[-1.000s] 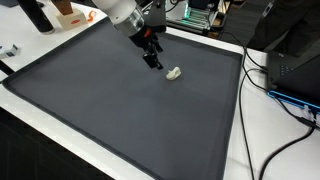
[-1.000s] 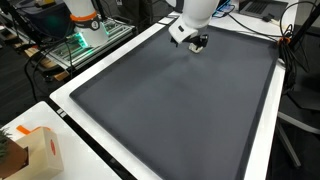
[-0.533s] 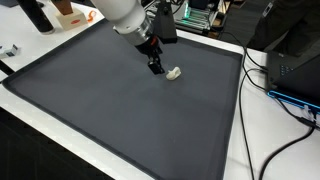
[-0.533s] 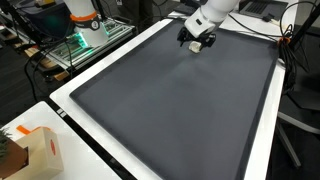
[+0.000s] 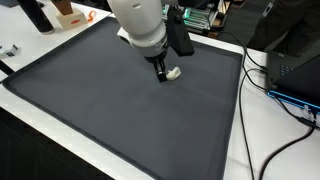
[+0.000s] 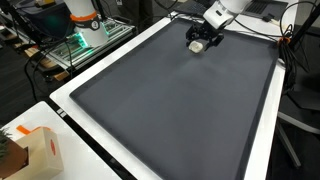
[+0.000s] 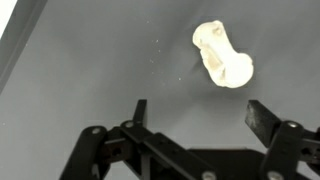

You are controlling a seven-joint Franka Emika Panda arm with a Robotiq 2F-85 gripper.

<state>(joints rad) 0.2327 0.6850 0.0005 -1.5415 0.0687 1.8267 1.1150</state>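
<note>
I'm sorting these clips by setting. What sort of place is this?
Probably a robotics lab: a white table covered by a dark grey mat, black cables trailing beside it, and a green-lit electronics rack nearby.

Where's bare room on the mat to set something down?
Dark mat is bare from its near edge up to the small white object. It is crowded only there, beside the open claw. The cardboard box sits off the mat.
</note>
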